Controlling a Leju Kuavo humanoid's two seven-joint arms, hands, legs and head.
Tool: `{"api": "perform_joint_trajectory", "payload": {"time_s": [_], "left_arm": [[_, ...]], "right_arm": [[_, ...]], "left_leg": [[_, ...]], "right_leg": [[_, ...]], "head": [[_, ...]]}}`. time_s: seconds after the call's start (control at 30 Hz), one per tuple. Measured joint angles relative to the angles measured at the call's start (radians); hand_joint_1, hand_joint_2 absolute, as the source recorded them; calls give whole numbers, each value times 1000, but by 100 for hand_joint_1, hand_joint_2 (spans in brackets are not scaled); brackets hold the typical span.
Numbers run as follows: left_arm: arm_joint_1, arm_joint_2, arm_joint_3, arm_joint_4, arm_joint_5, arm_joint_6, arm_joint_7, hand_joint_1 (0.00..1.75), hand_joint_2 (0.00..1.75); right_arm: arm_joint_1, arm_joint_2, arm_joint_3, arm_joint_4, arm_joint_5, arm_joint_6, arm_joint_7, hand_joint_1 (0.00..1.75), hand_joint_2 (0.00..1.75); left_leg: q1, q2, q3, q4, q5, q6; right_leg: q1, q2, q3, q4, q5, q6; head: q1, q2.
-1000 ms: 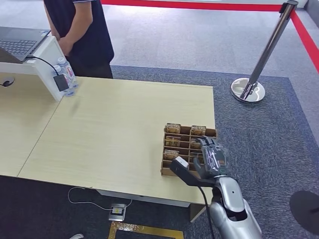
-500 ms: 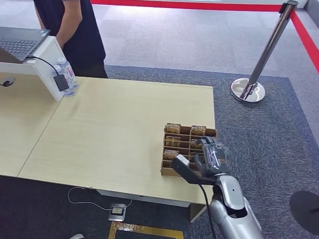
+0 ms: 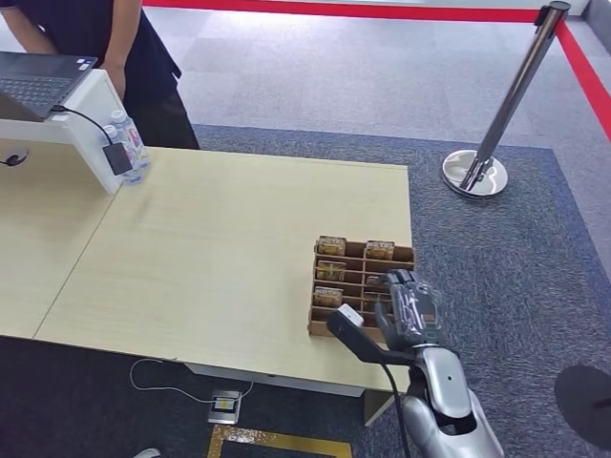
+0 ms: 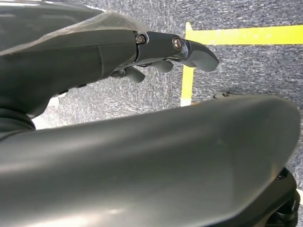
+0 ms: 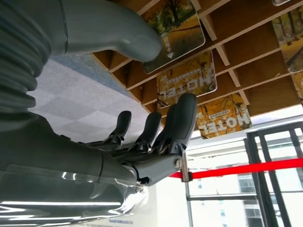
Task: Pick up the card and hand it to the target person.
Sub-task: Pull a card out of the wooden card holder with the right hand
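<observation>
Head view has the right hand [image 3: 408, 310] poised over the near right part of a brown slotted card rack [image 3: 317, 329], which sits at the near right corner of the pale wooden table [image 3: 216, 248], within easy reach of that arm; the rack's dividers keep the hotel cards [image 3: 331, 245] standing on edge with their upper edges proud of the slots, presumably so fingers can catch one; right wrist view shows the thumb [image 5: 118, 33] lying across one card [image 5: 175, 26] while the dark fingers [image 5: 180, 118] curl just beside the next cards without touching them, so the hand looks loosened and grasps nothing, though whether the thumb actually presses that card I cannot tell; the card for the task therefore sits in its slot, not lifted; left wrist view shows the left hand [image 4: 171, 49] hanging over grey carpet and a yellow floor line, fingers loosely extended and carrying nothing, kept out of the way; a person [image 3: 136, 48] stands at the far left of the table, bent toward a laptop [image 3: 36, 76], well apart from the rack, so the handover will need a long reach or a walk
</observation>
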Motion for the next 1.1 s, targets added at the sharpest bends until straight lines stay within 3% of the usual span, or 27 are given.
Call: {"api": "perform_joint_trajectory", "payload": {"time_s": [1.1], "left_arm": [[0,1,0,0,-1,-4,-6,0,0]], "right_arm": [[5,-1,0,-14,4,20,-2,77,175]], "left_leg": [[0,0,0,0,0,0]], "right_leg": [[0,0,0,0,0,0]], "head": [[0,0]]}}
